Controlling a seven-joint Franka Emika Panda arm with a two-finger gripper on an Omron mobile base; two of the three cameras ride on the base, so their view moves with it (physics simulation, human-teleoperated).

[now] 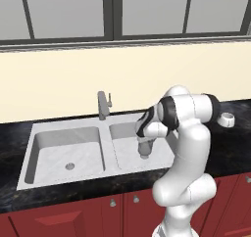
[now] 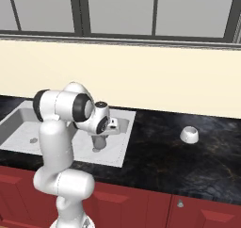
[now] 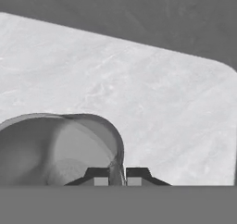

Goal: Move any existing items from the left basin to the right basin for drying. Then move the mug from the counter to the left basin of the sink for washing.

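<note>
My gripper (image 3: pixel 118 177) is open around the rim wall of the dark grey cup (image 3: pixel 55 144), one fingertip (image 3: pixel 98 176) inside it and the other outside. The cup stands on the pale floor of the right basin (image 3: pixel 162 107). From the base, the hand (image 1: pixel 143 150) reaches down into the right basin (image 1: pixel 122 133) of the sink (image 1: pixel 105 170). The left basin (image 1: pixel 54 155) holds nothing but its drain. The squat white mug (image 1: pixel 226 119) (image 2: pixel 189 134) stands on the black counter (image 2: pixel 160 161), to the right of the sink and apart from the arm.
The grey faucet (image 1: pixel 102 105) rises at the middle of the sink's back rim. A cream wall and windows run behind the counter. Red cabinet fronts (image 1: pixel 73 216) lie below. My own elbow is in front of the sink.
</note>
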